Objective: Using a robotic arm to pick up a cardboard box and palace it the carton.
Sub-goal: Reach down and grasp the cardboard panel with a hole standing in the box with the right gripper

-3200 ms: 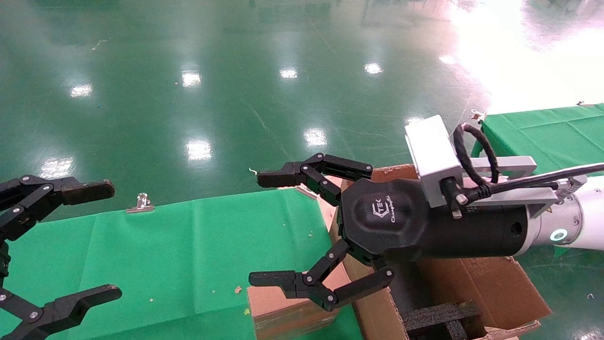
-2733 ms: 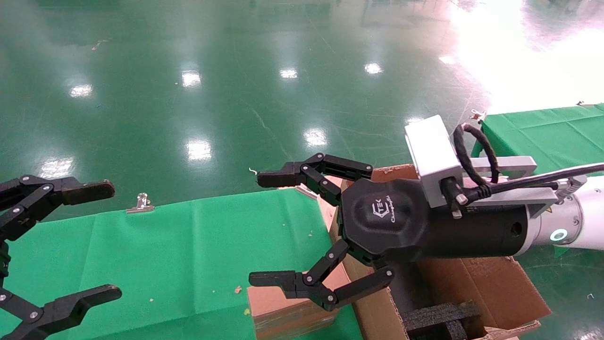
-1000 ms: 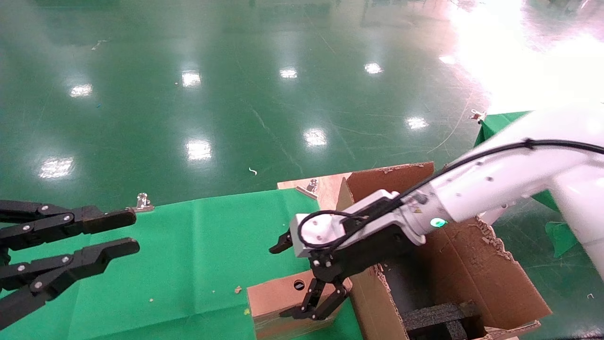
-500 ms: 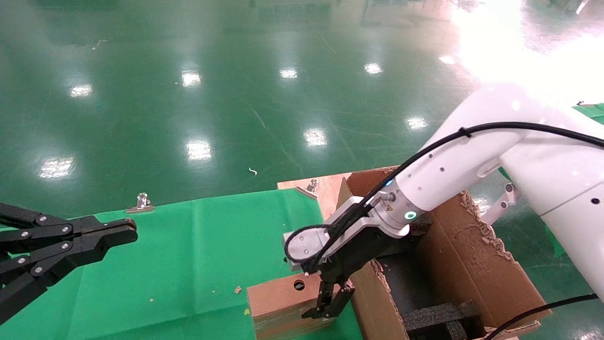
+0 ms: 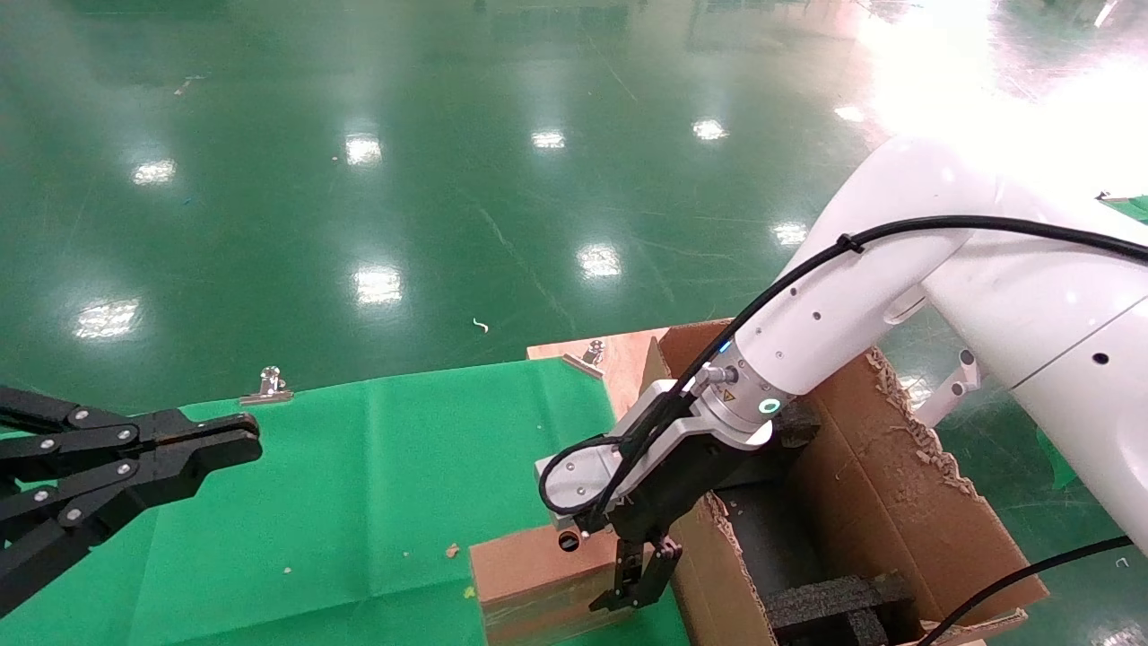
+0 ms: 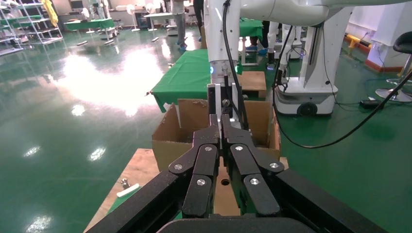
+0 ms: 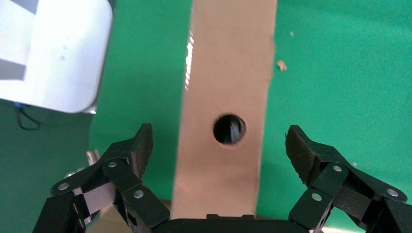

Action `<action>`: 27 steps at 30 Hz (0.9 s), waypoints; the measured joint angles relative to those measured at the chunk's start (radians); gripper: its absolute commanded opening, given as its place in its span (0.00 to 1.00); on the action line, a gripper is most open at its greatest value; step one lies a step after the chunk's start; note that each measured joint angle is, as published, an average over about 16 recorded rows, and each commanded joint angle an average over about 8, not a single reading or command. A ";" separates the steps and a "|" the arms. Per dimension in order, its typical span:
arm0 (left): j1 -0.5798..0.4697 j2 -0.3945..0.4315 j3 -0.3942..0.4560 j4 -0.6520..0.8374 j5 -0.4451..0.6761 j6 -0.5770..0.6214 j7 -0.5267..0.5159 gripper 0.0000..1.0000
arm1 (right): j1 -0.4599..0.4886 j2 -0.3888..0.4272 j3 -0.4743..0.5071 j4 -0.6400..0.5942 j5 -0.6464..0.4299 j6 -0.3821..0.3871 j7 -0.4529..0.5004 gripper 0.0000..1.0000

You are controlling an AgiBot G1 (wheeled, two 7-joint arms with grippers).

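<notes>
Our right pincer (image 7: pixel 221 145) hangs open straight over the cardboard box (image 7: pixel 228 97), one finger on each long side, neither touching; the box lies flat on the green counter (image 5: pixel 359 467), just beside the carton (image 5: pixel 897 502). It's slim plain cardboard, so we'd judge it light, fairly stiff and crushable: clamp across the narrow width near the round hole, gently. Left pincer (image 5: pixel 193 453) is parked closed over the counter's left end.

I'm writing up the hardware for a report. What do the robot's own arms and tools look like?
The right arm is glossy white, with a silver wrist, a glowing green ring, a silver camera block and a black cable. Its right tool is black with jointed, screw-studded fingers. The left tool matches it; in the left wrist view the white right arm shows behind.
</notes>
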 measured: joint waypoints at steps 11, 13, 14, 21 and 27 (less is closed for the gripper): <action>0.000 0.000 0.000 0.000 0.000 0.000 0.000 1.00 | 0.003 -0.002 -0.013 -0.007 0.013 -0.003 -0.002 0.00; 0.000 0.000 0.000 0.000 0.000 0.000 0.000 1.00 | 0.002 -0.002 -0.012 -0.006 0.012 -0.003 -0.002 0.00; 0.000 0.000 0.000 0.000 0.000 0.000 0.000 1.00 | 0.002 -0.002 -0.011 -0.005 0.012 -0.003 -0.002 0.00; 0.000 0.000 0.000 0.000 0.000 0.000 0.000 1.00 | 0.001 -0.001 -0.008 -0.002 0.009 -0.001 -0.002 0.00; 0.000 0.000 0.000 0.000 0.000 0.000 0.000 1.00 | 0.001 -0.001 -0.006 0.000 0.008 0.000 -0.002 0.00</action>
